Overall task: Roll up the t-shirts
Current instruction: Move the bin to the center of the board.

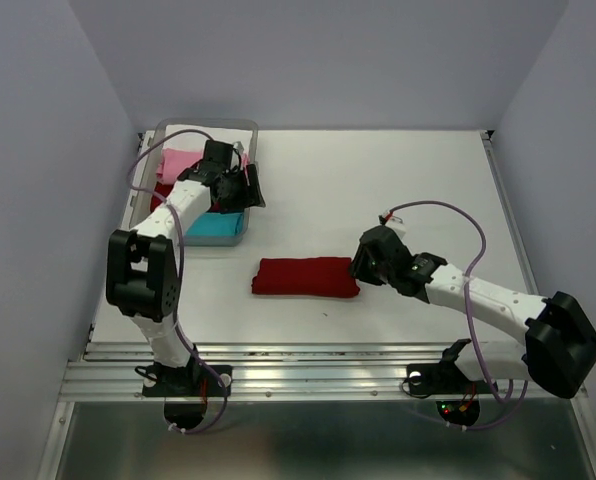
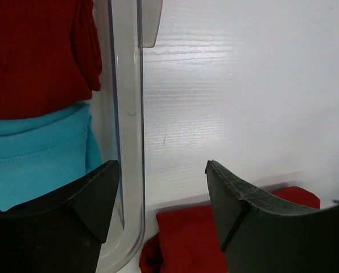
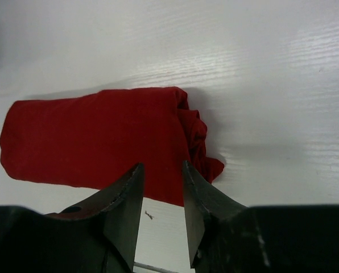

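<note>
A dark red t-shirt point(image 1: 306, 277) lies rolled into a log on the table; its right end is loose and crumpled in the right wrist view point(image 3: 95, 133). My right gripper point(image 1: 362, 262) hovers just off that right end, open and empty point(image 3: 162, 166). My left gripper point(image 1: 250, 186) is open and empty point(image 2: 161, 168), astride the right wall of the clear tub point(image 1: 250, 132). In the tub lie a pink shirt point(image 1: 178, 162), another dark red one point(image 2: 38, 57) and a cyan one point(image 2: 38, 153). The roll's end shows below the left jaws point(image 2: 198, 239).
The tub's clear wall point(image 2: 129, 114) runs between my left fingers. Grey walls close in the table on the left, back and right. A metal rail point(image 1: 308, 378) runs along the near edge. A small dark speck point(image 3: 149, 214) lies on the table below the right jaws.
</note>
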